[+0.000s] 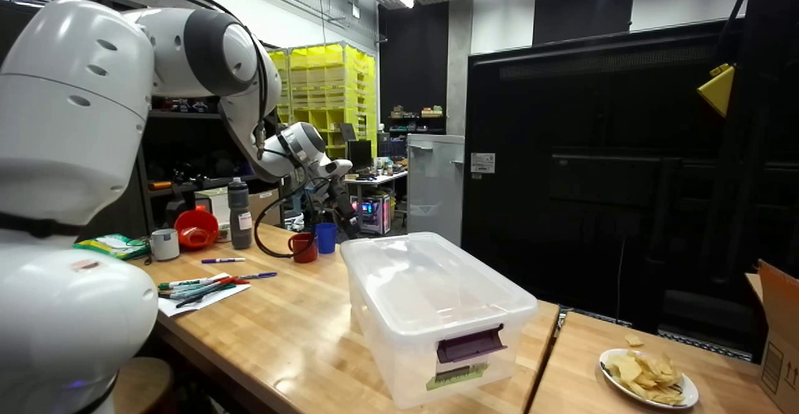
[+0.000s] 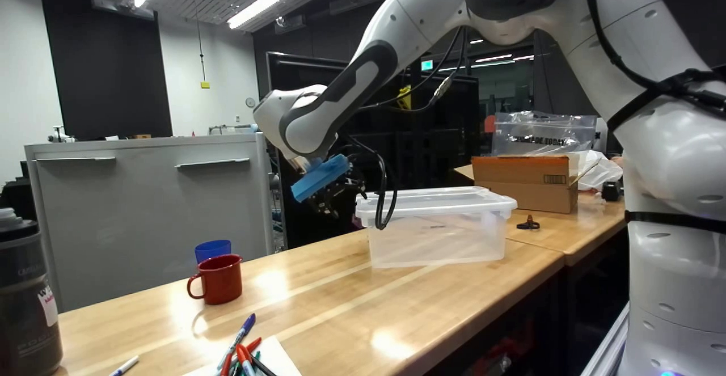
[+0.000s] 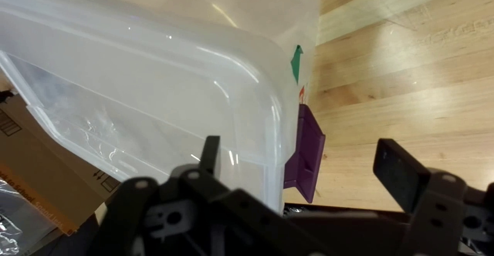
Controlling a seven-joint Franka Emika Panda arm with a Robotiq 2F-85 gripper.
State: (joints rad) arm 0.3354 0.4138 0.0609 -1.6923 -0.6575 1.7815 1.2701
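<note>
One claw (image 3: 299,151), spread apart, blurred, lidded bin (image 3: 166,97) cut off in wrist view

My white arm (image 1: 68,114) fills the left of an exterior view, my end effector (image 1: 345,211) hanging near mid-frame. A lidded translucent bin (image 1: 409,370) stands on the desk (image 1: 281,320) at lower centre; a plate (image 1: 690,395) of chips (image 1: 646,373) sits lower right.

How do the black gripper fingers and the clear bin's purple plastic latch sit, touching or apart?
Apart. The wrist view shows translucent lid and pale wooden tabletop in the gaps between the fingers and the latch.
</note>
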